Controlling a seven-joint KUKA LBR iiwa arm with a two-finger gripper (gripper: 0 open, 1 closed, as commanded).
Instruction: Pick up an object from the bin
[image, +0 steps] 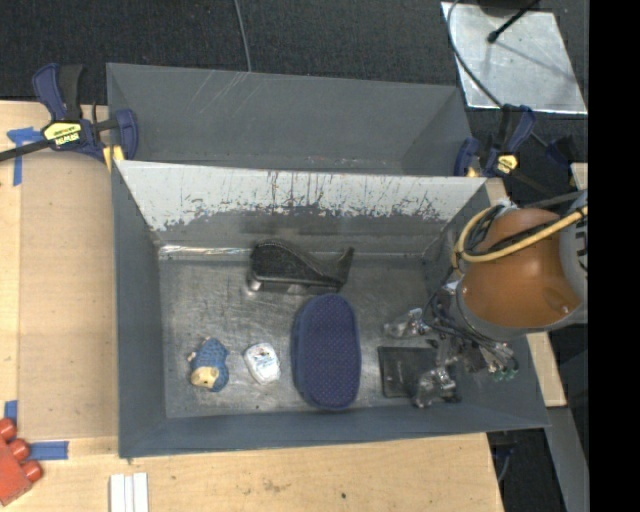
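**Gripper low at four o'clock, above a flat black piece**

Camera view, looking down into the bin (135, 330). The arm comes in from three o'clock, and its orange cover (520, 275) bulges over the right-hand wall. That fits an approach from that side. The gripper (432, 362) sits low at about four o'clock on the floor, right over the edge of a flat black piece (398, 370). That square slab lies flush on the metal, just beside the right wall. Whether the gripper is apart or together I cannot tell, because metal parts and cables crowd the spot. Nothing shows clamped in it.

I judge the slab the likely target, as it is the one thing under the tool. It looks an awkward one, being flat, thin and close to the wall. A grip would probably have to catch its edges.

Everything else lies well spread, each thing on its own patch of floor, so nothing blocks the approach. Just to nine o'clock of the slab lies a long blue oval pad (325, 350), near six o'clock on the floor. At eight o'clock a small white oval (262, 363) sits beside a little blue figure (208, 364). At twelve o'clock a black wedge-shaped object (295, 268) rests near the back wall, well away from the gripper. The pick looks not yet made.
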